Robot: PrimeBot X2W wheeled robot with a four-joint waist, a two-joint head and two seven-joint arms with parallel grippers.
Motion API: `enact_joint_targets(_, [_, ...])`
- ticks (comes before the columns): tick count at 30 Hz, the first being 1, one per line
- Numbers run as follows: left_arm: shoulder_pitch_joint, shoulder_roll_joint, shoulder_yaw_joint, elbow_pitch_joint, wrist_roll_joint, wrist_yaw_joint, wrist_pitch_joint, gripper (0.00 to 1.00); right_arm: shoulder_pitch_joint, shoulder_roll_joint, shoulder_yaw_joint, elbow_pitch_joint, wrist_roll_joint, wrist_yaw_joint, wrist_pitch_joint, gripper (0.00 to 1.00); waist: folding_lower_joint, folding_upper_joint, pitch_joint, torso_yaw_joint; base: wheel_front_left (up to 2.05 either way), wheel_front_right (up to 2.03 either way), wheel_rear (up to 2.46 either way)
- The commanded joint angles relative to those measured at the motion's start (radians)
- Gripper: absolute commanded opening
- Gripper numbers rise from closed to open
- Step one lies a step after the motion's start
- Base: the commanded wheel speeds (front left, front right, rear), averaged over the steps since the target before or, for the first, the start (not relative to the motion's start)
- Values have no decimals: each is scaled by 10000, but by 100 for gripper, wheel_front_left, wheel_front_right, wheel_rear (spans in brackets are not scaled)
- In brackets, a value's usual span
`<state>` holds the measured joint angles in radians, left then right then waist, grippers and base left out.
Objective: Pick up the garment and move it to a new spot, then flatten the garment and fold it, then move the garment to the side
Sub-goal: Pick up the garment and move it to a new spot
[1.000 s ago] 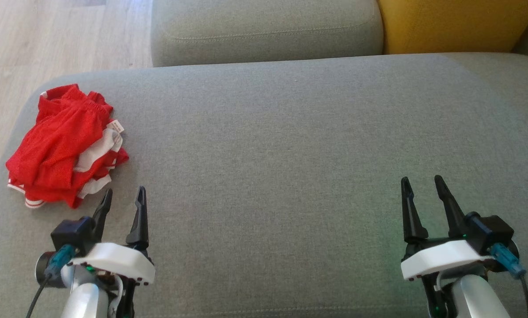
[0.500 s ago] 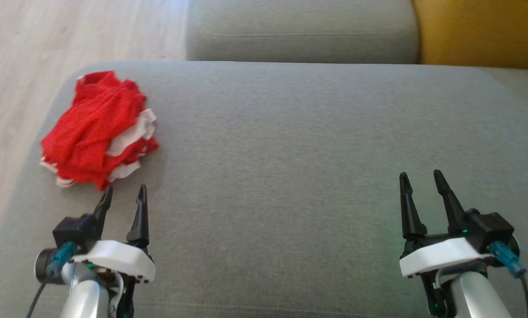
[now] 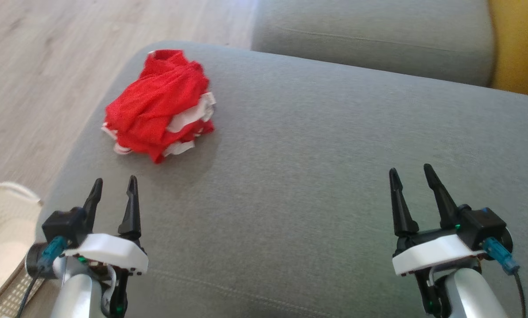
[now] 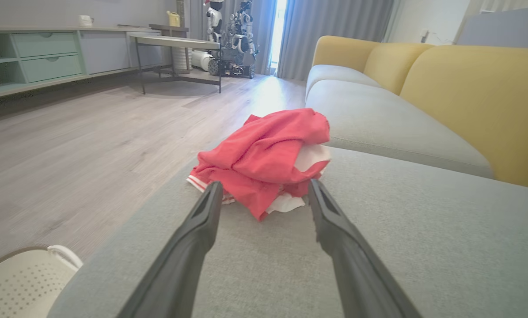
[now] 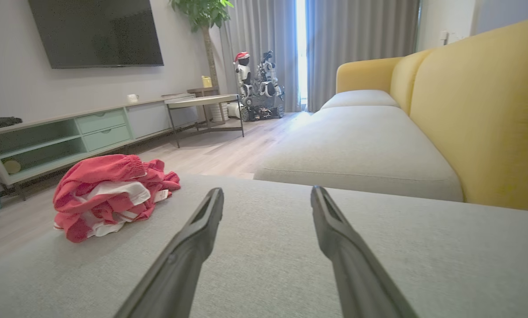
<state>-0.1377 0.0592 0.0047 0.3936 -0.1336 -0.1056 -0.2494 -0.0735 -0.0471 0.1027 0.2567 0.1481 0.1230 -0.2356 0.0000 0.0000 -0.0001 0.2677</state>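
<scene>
The left gripper (image 3: 115, 180) sits at 7 o'clock in the head view. Its two dark fingers (image 3: 131, 207) are spread wide and point to 12. The right gripper (image 3: 410, 169) sits at 5 o'clock, jaws equally wide, its fingers leaning slightly toward 11. Each gripper has a white wrist shell (image 3: 109, 256) over a pale forearm (image 3: 76, 300) that rises from the bottom edge. A teal plug (image 3: 51, 255) juts toward 8 o'clock from the left wrist, and another juts toward 4 from the right.

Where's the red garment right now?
In the head view the garment lies bunched at the far left of the grey cushion, near the edge by the floor, ahead of the left gripper and clear of it.
</scene>
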Motion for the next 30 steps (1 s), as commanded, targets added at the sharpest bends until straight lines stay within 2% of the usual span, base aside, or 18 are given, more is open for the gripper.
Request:
enact_joint_targets(1, [-532, 204, 355, -347, 0, 57, -124, 100, -395, -32, 308, -416, -13, 77, 55, 100, 0, 0, 97, 371, 0, 0, 0])
enact_joint_targets(4, [-545, 239, 441, -363, -9, 73, -124, 100, -435, -32, 371, -500, -11, 77, 118, 100, 0, 0, 145, 715, 0, 0, 0])
enact_joint_targets(10, [-453, 251, 555, -394, 6, 93, -124, 100, -454, -32, 434, -569, -26, 77, 189, 100, 0, 0, 142, 932, 0, 0, 0])
enact_joint_targets(30, [-508, 181, 572, -364, 103, 133, -124, 100, -439, -32, 422, -652, -76, 77, 243, 100, 0, 0, 201, 768, 0, 0, 0])
